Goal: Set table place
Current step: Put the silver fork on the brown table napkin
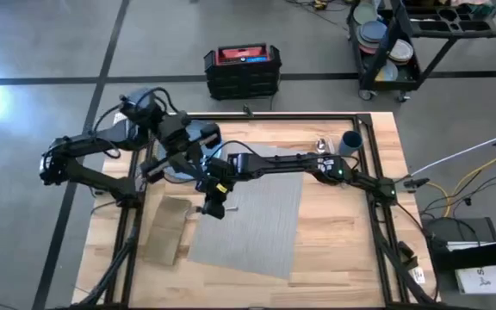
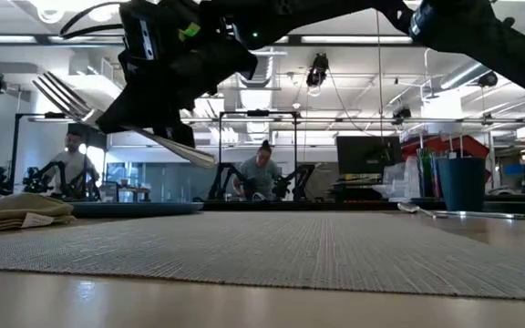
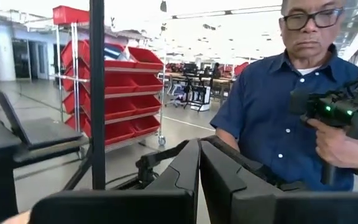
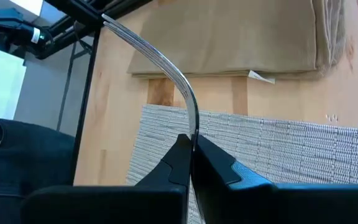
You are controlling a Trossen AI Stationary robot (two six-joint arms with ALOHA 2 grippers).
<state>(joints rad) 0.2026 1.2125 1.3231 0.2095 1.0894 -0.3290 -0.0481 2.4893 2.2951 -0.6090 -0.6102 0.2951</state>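
High view runs from the left gripper (image 1: 198, 153), which waits raised over the back left of the desk (image 1: 343, 250) with its fingers closed on nothing in its own wrist view, to the napkin (image 1: 167, 227) lying flat just left of the placemat (image 1: 252, 215). Next comes the right gripper (image 1: 214, 205), pinched tight on the handle of the fork (image 4: 160, 59) and holding it in the air above the placemat's left edge, tines toward the napkin. To do this well, I judge the fork should come down level onto the napkin, parallel to the mat's edge, before release. Farther right, the cup (image 1: 350, 141) stands at the back corner.
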